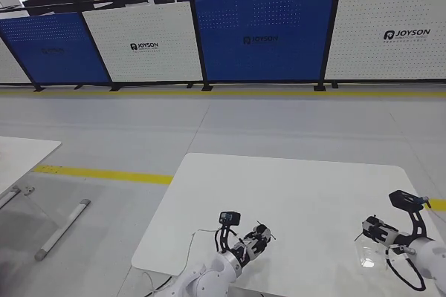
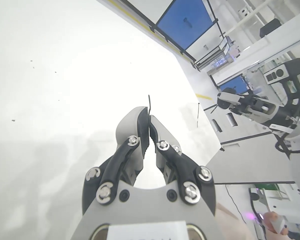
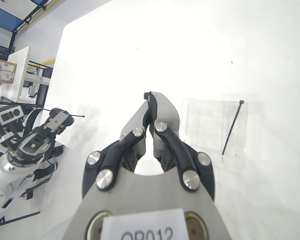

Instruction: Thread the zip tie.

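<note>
Top view: the left gripper and the right gripper hang well apart.

Left wrist view: it pinches a thin zip tie.

Right wrist view: it pinches a small black head. A spare tie lies on a clear tray.

Threading seems not started.

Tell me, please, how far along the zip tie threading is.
Done: the left gripper is shut on a zip tie, and the right gripper is shut on a black strip that looks like another tie. In hand: both hang over the table, well apart. Left: the threading itself, since no tail is through a head yet. A spare zip tie lies on the clear tray.
</note>
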You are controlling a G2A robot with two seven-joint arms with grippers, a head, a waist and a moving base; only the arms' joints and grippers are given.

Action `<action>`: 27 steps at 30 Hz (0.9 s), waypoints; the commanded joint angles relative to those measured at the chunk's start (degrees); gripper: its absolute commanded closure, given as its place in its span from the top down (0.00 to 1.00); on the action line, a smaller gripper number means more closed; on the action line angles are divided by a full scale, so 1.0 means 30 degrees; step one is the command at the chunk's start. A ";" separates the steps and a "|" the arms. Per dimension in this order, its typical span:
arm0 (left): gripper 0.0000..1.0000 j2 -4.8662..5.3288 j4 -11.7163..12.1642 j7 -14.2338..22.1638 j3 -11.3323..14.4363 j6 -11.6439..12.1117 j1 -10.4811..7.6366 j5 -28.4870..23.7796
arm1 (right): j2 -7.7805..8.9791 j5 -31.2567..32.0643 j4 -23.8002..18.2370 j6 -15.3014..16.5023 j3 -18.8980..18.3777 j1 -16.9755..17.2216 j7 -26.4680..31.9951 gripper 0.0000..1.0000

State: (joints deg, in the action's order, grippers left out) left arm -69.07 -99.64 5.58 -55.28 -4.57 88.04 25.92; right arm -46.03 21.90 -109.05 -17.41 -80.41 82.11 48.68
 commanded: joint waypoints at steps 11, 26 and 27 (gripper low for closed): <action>0.00 0.0481 -0.0310 0.1778 -0.2413 0.1852 0.0505 -0.2145 | 0.0000 0.0000 0.0000 0.0000 0.0000 0.0000 0.0000 0.00; 0.00 0.0481 -0.0310 0.1778 -0.2413 0.1852 0.0505 -0.2145 | -0.0812 -0.3917 -0.1525 0.1776 0.0089 0.3483 -0.7544 0.00; 0.00 0.0481 -0.0310 0.1778 -0.2413 0.1852 0.0505 -0.2145 | -0.0876 -0.3913 -0.1256 0.1704 0.0519 0.3246 -0.7374 0.00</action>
State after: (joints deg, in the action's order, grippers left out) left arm -67.63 -100.57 10.92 -62.52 0.99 89.56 19.49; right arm -48.46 10.15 -113.71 -12.12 -80.50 92.52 26.07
